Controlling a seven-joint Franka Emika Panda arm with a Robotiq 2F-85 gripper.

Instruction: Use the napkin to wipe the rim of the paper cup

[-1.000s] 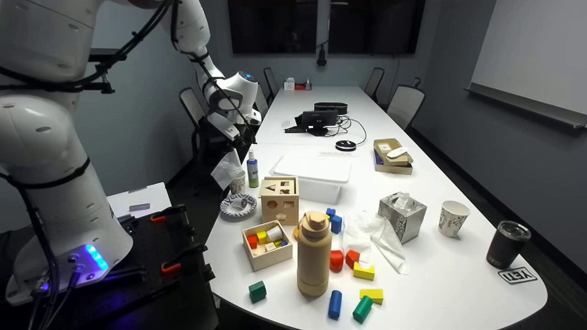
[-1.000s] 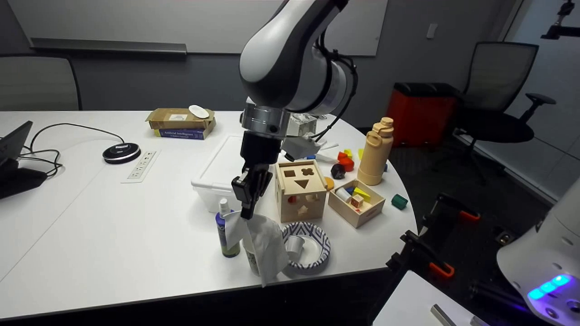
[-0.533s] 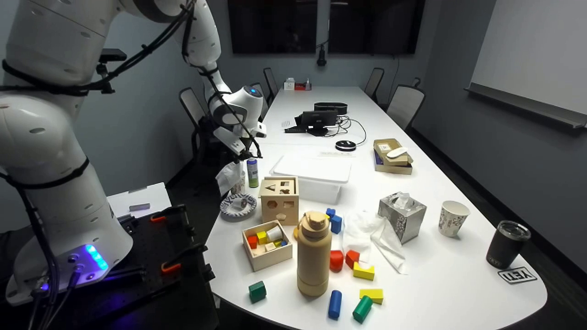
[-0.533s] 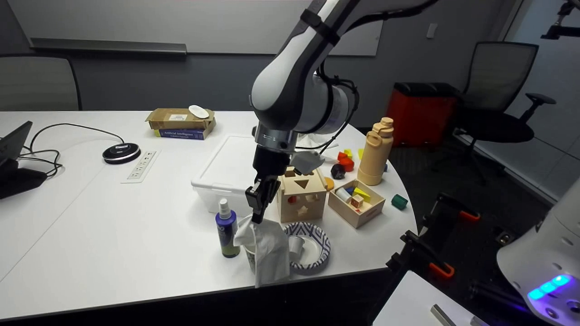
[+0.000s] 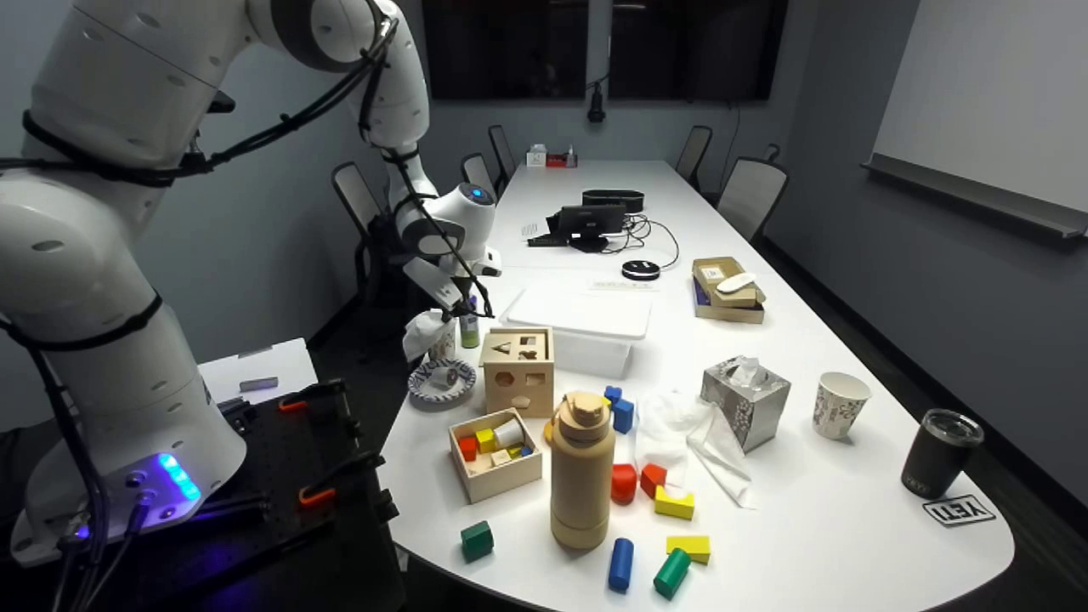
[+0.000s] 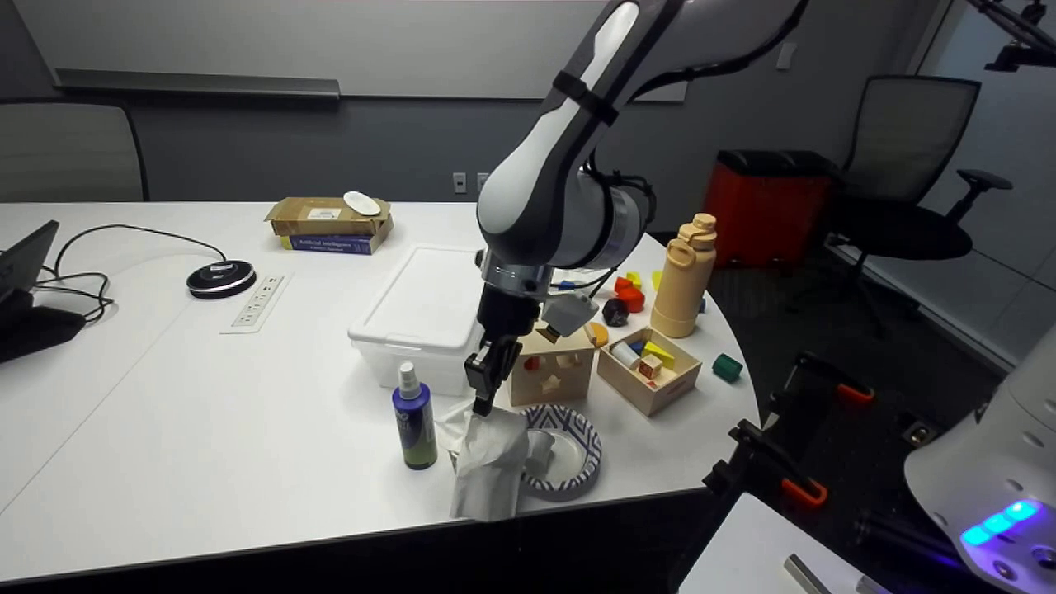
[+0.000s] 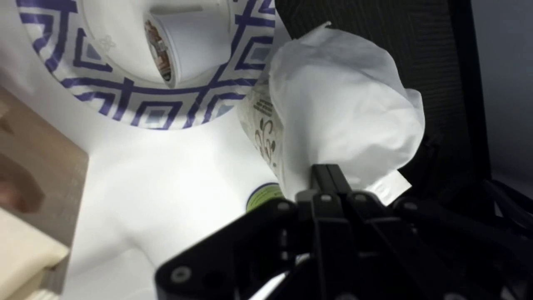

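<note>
My gripper is shut on a white napkin; its fingertips also show in an exterior view. The napkin hangs from the fingertips in both exterior views. The paper cup, white with a brown printed pattern, stands upright near the table edge, directly beneath and beside the napkin. It also shows in an exterior view. The napkin drapes over the cup's top and one side, so the rim is hidden in the wrist view.
A blue-patterned plate with a small cup lying on it is close beside the paper cup. A spray bottle stands on the opposite side. A wooden shape box and a lidded plastic bin are nearby.
My gripper has moved down and toward the plate. The napkin has come lower with it, now bunching over the paper cup. The spray bottle and plate have not moved.
</note>
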